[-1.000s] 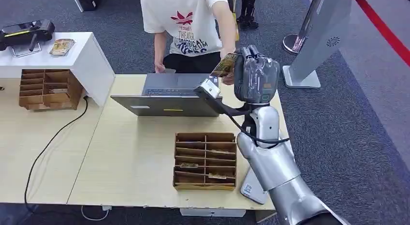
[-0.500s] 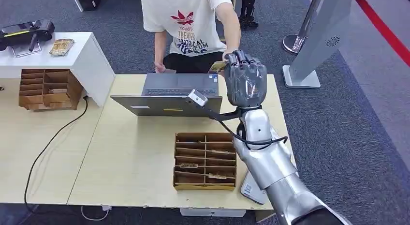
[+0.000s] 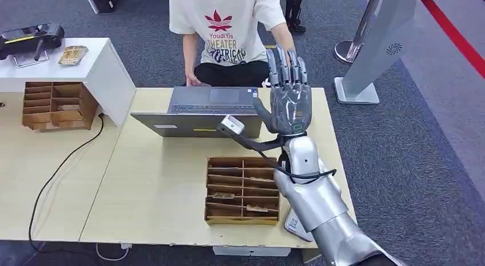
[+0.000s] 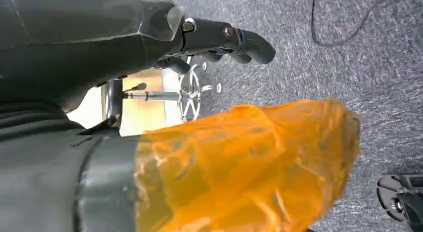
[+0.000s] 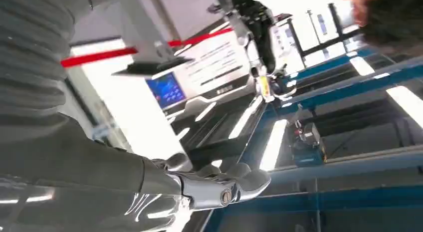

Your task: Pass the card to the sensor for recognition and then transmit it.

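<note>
Grey right hand (image 3: pixel 289 100) is up over the surface (image 3: pixel 166 186) by the laptop (image 3: pixel 200 112), fingers straight and spread, holding nothing. Left hand (image 4: pixel 149 47) has its fingers extended, slightly bent, with nothing between them.

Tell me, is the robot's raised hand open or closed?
Open. The right hand is raised above the table with its fingers straight and spread, holding nothing.

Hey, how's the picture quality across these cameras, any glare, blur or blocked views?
Head view: even light, sharp, right hand crisp above the table. Left wrist view: a blurred orange film covers much of the picture; carpet in focus. Right wrist view: ceiling lights blow out to white, and the near hand is soft.
</note>
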